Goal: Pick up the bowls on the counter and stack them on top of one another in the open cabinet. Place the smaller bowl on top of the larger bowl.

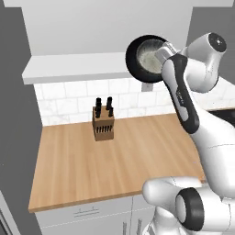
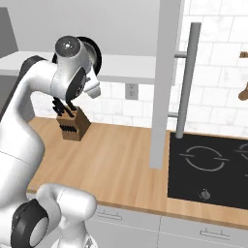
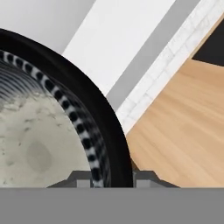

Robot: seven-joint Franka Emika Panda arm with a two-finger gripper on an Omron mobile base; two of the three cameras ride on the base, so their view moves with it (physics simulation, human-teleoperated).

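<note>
The bowl (image 1: 148, 57), black outside and speckled inside, is being gripped at its rim by the gripper (image 3: 111, 177), apparently tilted for carriage towards the open cabinet (image 1: 73, 68).

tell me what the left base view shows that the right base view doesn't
Left base view: the held bowl faces the camera, its black rim around a pale speckled inside, raised at the level of the open cabinet. Right base view: a black cooktop set in the counter, a grey pole, a wall outlet; of the bowl just a black edge behind the arm. Both: the wooden counter, the knife block, the white tiled wall and the cabinet shelf.
</note>
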